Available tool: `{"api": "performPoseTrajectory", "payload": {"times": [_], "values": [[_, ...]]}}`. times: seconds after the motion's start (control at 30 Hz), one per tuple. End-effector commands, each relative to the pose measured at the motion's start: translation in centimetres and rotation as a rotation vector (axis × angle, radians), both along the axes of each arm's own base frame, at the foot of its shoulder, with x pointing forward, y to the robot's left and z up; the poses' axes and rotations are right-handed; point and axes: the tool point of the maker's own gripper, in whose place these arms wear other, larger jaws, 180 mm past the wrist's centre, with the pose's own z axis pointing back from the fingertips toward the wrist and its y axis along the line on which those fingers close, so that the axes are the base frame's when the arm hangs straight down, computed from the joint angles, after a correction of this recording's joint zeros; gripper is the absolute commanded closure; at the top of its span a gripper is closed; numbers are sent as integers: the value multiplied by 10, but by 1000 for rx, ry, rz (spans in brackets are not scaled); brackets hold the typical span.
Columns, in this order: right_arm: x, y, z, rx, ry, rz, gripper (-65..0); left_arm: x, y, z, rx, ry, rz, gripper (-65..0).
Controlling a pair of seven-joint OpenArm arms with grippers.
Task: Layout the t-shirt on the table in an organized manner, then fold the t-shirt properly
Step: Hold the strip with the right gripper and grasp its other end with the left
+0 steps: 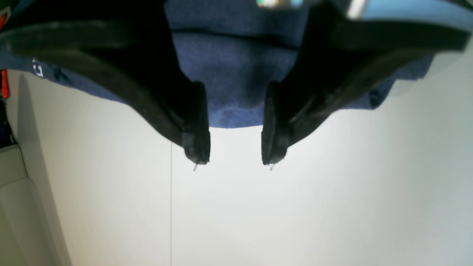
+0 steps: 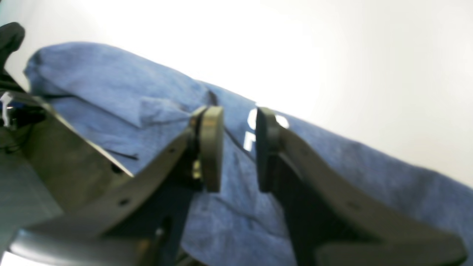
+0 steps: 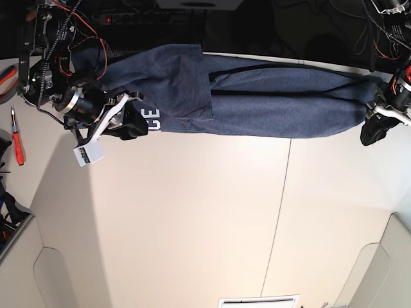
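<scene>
Fingers of the right gripper are standing apart over the shirt; left fingers are gaping too, holding nothing. Shirt is lying folded along the desk's 12 o'clock edge, where a careless grab risks dragging it off.

Your base view is sharp and evenly lit but fisheye-bent at the edges. Glare blows out the table in your right wrist view. Both wrist views blur up close; left gripper fingers read black.
</scene>
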Motion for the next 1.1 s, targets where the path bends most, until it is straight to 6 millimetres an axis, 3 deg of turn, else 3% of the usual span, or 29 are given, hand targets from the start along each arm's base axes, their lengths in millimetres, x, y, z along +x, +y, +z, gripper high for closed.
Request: {"api": "performPoseTrajectory", "payload": {"times": [0.0,0.2,0.37,0.53,0.7,0.87,1.07], "values": [[5,7,14,39,-49,21,-159,8,7,17,17,-60,3,-267],[-2,29,17,92,-46,77,-159,8,7,18,21,-65,5,-267],[-20,61,14,106,-25,196,-159,6,17,20,46,-68,30,-267],[-39,85,3,60,-3,300,-158,-6,47,31,68,-93,121,-268],[-44,91,0,44,1,329,-158,-27,71,32,78,-61,189,-284],[-53,90,-8,42,31,328,-158,-45,76,18,76,-22,214,-336],[-61,79,-30,-37,59,312,-158,-63,89,-27,5,59,312,-336]]}}
